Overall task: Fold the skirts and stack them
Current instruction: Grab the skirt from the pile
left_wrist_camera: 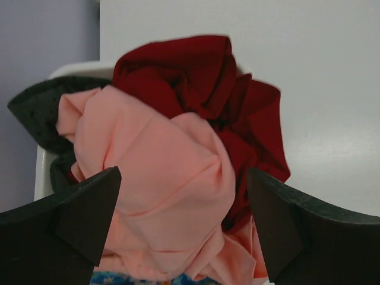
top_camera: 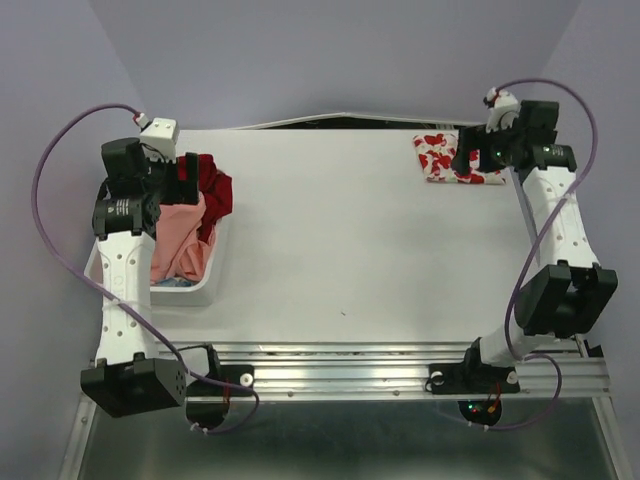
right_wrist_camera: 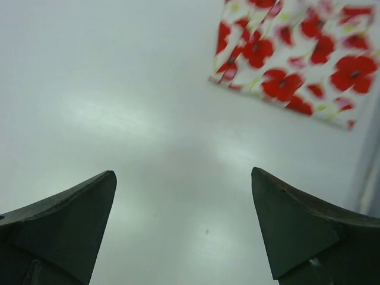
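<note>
A flat white rectangular table (top_camera: pixel 350 250) is taking up most of the top view, with the two arms bolted to a ribbed metal rail (top_camera: pixel 400 372) along its near edge. The white-and-black left arm (top_camera: pixel 125 270) is rising from its base along the table's left side and bending its wrist over a white rectangular plastic bin (top_camera: pixel 190 293) that is sitting at that edge. The matching right arm (top_camera: pixel 550 215) is folding at a black elbow by the right edge and stretching its forearm to the far right corner, its wrist turning leftward. A crumpled salmon-pink cloth skirt (left_wrist_camera: pixel 160 178) is bulging up out of the bin, and a bunched dark red cloth garment (left_wrist_camera: pixel 196 77) is lying against its far side, spilling over the bin's rim toward the table. A folded white skirt with red flower print (right_wrist_camera: pixel 297 59) is lying flat in the far right corner, well apart from the bin. The left gripper (left_wrist_camera: pixel 181 178) is hovering just above the pink heap with its black fingers spread wide, closing on nothing. The right gripper (right_wrist_camera: pixel 184 175) is hanging over bare tabletop beside the flowered skirt, its fingers likewise spread apart. A scrap of blue patterned fabric (left_wrist_camera: pixel 113 278) is peeking out under the pink cloth.
</note>
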Tool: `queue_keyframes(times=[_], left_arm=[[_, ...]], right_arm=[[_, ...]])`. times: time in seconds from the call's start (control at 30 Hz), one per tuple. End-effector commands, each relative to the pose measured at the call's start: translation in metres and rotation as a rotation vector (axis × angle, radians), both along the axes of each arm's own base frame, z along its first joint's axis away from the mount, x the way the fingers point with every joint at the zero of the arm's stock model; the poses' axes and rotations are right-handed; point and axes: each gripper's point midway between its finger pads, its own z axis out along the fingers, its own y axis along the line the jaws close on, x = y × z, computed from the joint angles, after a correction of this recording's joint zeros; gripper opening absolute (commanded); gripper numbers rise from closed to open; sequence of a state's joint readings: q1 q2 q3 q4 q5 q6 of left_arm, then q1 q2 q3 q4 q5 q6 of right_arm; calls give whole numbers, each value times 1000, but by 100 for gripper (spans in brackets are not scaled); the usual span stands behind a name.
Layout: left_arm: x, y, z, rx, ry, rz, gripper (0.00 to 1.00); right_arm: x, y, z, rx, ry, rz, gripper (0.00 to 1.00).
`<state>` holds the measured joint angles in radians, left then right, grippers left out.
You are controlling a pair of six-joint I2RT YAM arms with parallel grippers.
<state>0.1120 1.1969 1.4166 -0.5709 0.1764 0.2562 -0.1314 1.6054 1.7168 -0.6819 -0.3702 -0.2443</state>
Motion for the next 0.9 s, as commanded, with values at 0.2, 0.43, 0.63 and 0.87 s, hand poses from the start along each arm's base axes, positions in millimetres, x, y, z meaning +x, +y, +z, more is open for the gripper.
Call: queue_keyframes(times=[0.2, 0.43, 0.63, 0.87], left_arm=[[-56, 65, -60, 220, 189, 80, 99], [-52, 82, -109, 304, 371, 17, 98], [-42, 98, -124, 400, 397, -9, 99], [-29, 118, -138, 491, 404, 17, 93]], right_arm=[[-109, 58, -101, 140, 322, 107, 100], [-113, 53, -102, 108, 344, 94, 100], [-109, 49, -112, 92, 392, 84, 100], [-104, 45, -114, 80, 409, 60, 100]])
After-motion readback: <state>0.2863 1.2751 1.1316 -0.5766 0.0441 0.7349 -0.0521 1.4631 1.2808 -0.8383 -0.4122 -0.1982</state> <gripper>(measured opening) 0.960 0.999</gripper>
